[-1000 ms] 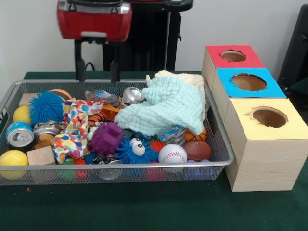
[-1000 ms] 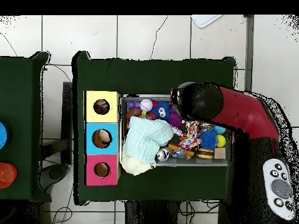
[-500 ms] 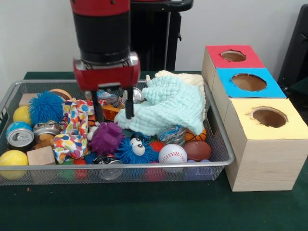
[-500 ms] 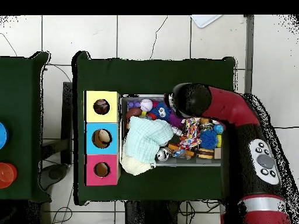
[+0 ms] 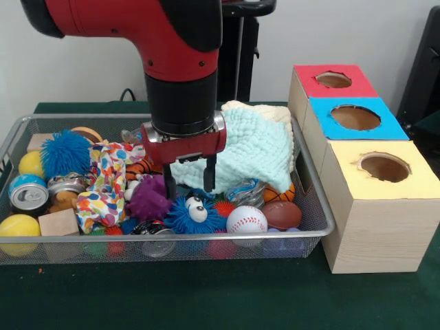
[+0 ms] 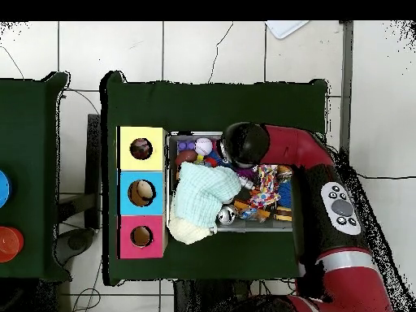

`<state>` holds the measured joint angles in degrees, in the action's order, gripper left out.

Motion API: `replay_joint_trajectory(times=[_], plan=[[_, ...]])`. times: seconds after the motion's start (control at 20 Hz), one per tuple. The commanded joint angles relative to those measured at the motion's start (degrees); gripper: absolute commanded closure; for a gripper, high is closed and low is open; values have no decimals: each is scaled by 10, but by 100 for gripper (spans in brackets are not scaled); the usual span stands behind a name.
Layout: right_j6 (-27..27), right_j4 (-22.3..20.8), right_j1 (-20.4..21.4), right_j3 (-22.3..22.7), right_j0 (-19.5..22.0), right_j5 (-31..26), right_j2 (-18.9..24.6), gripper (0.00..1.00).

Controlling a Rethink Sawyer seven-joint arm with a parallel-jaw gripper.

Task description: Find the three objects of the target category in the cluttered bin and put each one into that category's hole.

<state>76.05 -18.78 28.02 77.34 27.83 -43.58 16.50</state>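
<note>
Plainly the claw [image 5: 187, 180] hangs with its two fingers spread and nothing between them, low over the middle of the wire bin [image 5: 323, 221], its tips flanking the blue fuzzy ball with eyes [image 5: 190, 212] and just beside the purple fuzzy ball [image 5: 149, 197]. The mint cloth [image 5: 240, 152] lies behind it toward the bin's far corner. I judge the task barely begun: the clutter looks untouched, and which category is wanted cannot be told. The three boxes [image 5: 368, 206] stand beside the bin along the desk [image 5: 206, 295] edge. The front view shows the spread fingers; overhead, the arm [image 6: 309, 175] hides them, yet that view alone looks down the holes, where something pale seems to lie in the blue hole [image 6: 142, 192].
</note>
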Motion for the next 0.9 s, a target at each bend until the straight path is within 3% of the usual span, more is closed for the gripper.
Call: replay_joint_trajectory(times=[0.05, 0.3, 0.45, 0.55, 0.9], plan=[[-141, -74, 14, -31, 9, -37, 30, 0], [-159, -67, 85, -29, 12, -122, 38, 0], [-163, -64, 103, -36, 13, -153, 43, 0], [-168, -63, 103, -38, 18, -159, 51, 0], [-164, -90, 59, -21, 41, -99, 67, 0]])
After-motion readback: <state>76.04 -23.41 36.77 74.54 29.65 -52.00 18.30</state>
